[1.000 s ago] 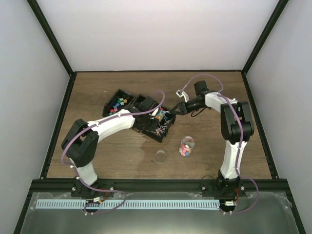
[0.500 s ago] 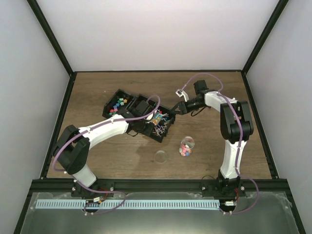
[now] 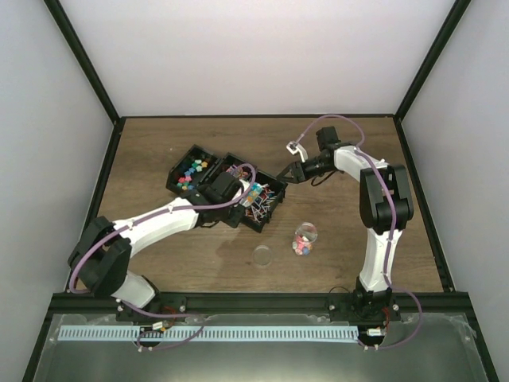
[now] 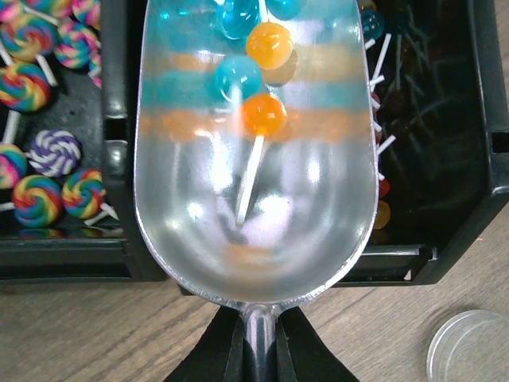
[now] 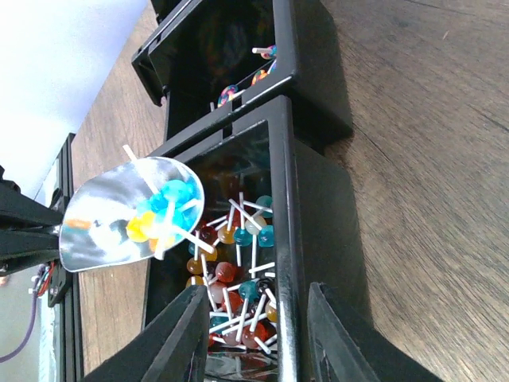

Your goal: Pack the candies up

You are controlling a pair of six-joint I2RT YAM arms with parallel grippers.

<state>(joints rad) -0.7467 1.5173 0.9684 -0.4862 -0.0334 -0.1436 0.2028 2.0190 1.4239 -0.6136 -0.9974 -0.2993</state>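
The candies (image 4: 256, 72), blue and orange ball lollipops, lie near the open lip of the scoop (image 4: 254, 207), above the bin (image 4: 477, 199) and over its end compartment; the left gripper (image 4: 254, 354) is clamped on the scoop's handle; the right gripper (image 5: 254, 334) has its fingers apart, the bin's back wall between them; the jar (image 3: 304, 239) stands well apart from the bin; any forward tilt on the way there would likely roll the loose candies off the lip, and their sticks may snag on the jar's mouth.
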